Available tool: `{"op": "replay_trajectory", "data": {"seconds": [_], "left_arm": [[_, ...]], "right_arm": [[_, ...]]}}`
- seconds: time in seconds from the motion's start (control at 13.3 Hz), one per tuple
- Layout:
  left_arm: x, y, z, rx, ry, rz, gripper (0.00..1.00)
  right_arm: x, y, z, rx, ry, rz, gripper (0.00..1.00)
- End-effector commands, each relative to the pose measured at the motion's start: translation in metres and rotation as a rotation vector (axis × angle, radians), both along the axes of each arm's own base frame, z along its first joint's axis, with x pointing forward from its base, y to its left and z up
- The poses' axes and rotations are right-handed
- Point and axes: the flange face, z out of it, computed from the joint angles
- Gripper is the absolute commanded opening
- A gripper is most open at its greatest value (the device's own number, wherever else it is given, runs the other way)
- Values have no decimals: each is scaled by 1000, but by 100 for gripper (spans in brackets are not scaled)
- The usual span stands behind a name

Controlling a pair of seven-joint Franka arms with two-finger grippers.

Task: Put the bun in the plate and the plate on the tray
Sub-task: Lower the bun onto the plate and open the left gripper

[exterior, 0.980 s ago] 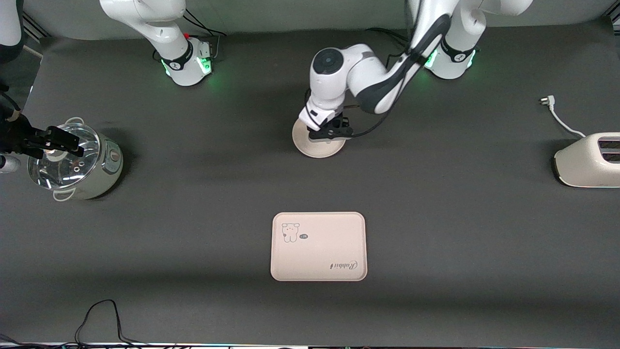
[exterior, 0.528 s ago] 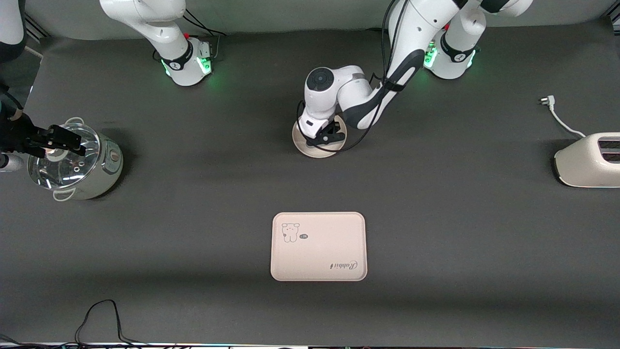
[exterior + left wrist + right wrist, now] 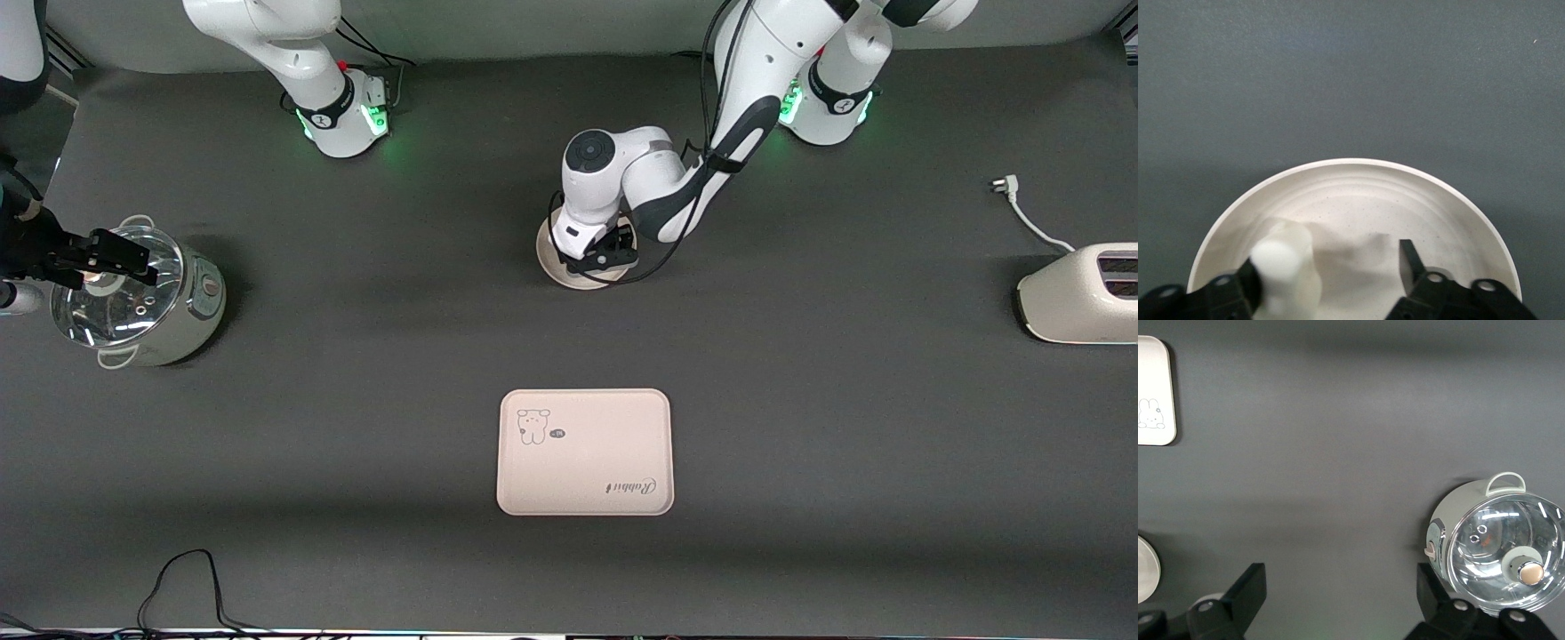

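The round cream plate (image 3: 580, 277) lies on the table between the arms' bases and the tray (image 3: 584, 452). My left gripper (image 3: 601, 253) is low over the plate and open. In the left wrist view the off-white bun (image 3: 1286, 270) lies in the plate (image 3: 1358, 168) against one finger, and the other finger (image 3: 1407, 260) stands well apart from it; the gripper (image 3: 1331, 263) is open. The bun is hidden in the front view. My right gripper (image 3: 111, 258) waits open and empty above the pot, as its wrist view (image 3: 1340, 581) shows. The tray's corner (image 3: 1155, 390) shows there too.
A glass-lidded pot (image 3: 147, 302) stands at the right arm's end of the table, also in the right wrist view (image 3: 1498, 543). A white toaster (image 3: 1080, 293) with its plug cord (image 3: 1024, 212) is at the left arm's end. A black cable (image 3: 178, 578) lies near the front edge.
My left gripper came down from above the plate to low over it and drew a little toward its base. The right gripper barely moved.
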Motion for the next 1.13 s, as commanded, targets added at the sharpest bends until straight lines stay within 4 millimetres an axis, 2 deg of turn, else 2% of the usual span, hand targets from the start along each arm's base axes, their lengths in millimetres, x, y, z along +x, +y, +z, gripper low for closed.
{"op": "replay_trajectory", "data": {"seconds": [0.0, 0.38, 0.6, 0.68, 0.75, 1.06], "left_arm": [[-1, -5, 2, 5, -23, 7, 99], [3, -5, 5, 2, -28, 12, 99], [17, -5, 23, -4, -53, 16, 99], [27, -4, 33, -4, -67, 13, 99], [46, -1, 46, 9, -80, 3, 99], [113, 30, 105, 131, -71, -64, 99]], "right_arm": [[-7, 3, 3, -15, -5, -15, 100], [-7, 4, 3, -15, -7, -15, 100], [-6, 3, 3, -15, -7, -16, 100], [-6, 4, 3, -15, -7, -15, 100], [-6, 3, 3, -15, -7, -16, 100], [-6, 1, 3, -15, -8, -18, 100]]}}
